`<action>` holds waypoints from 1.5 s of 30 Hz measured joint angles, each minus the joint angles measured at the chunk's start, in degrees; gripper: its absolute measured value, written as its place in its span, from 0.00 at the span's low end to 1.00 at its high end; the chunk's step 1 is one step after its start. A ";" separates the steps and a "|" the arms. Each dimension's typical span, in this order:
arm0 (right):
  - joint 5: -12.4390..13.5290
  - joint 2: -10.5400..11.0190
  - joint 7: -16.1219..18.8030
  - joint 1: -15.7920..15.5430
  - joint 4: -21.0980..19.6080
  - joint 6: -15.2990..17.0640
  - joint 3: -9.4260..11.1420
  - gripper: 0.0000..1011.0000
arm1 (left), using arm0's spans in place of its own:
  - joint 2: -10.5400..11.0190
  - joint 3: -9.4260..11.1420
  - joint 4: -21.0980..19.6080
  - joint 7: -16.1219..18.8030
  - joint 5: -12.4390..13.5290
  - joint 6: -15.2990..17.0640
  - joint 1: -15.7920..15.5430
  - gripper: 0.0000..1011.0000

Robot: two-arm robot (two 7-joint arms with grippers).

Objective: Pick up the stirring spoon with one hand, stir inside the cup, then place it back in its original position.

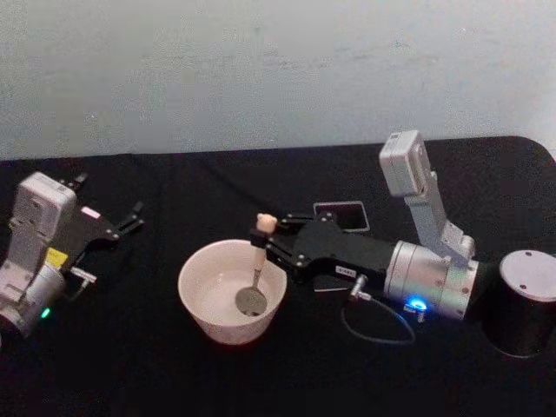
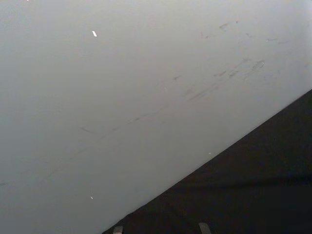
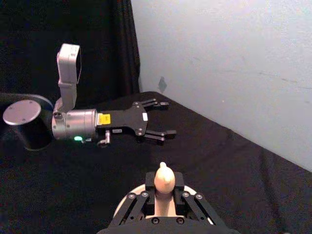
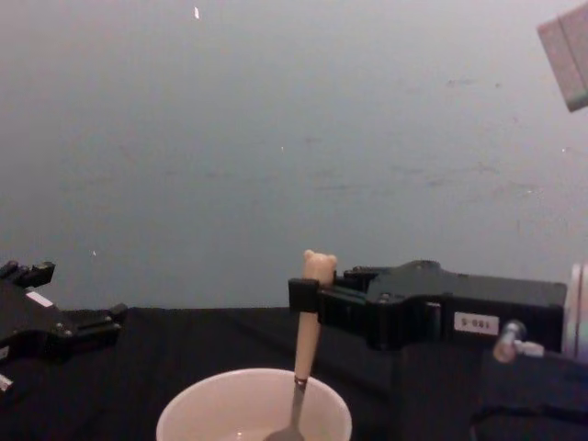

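One step done, one in progress, one left: the stirring spoon is picked up, clamped at its upper handle by the right gripper. It's held near upright with the steel bowl down inside the cream cup. My read is mid-stir. Remaining: lift out and return it to the dark grey square holder, just behind the gripper body. Left gripper is parked off to the left, well apart from the cup, fingers spread, holding nothing. Hard to make out: the holder is largely hidden by the right gripper, and I can't tell if the cup holds liquid or if the spoon touches bottom.
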 joint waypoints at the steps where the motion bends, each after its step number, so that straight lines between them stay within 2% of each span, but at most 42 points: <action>1: 0.33 -0.10 -0.22 0.00 -0.19 0.23 -0.02 0.21 | 0.00 0.00 0.00 0.00 0.00 0.00 0.00 0.99; 18: 2.11 -1.18 -2.17 1.20 -0.33 0.74 0.01 0.21 | 0.00 0.00 0.00 0.00 0.00 0.00 0.00 0.99; 34: 6.79 -2.26 -5.89 1.71 -0.35 1.21 3.98 0.21 | 0.00 0.00 0.00 0.00 0.01 0.00 0.00 0.99; 45: 10.40 -0.43 -7.42 1.21 -2.61 2.05 6.62 0.21 | 0.00 0.00 0.00 0.00 0.00 0.00 0.00 0.99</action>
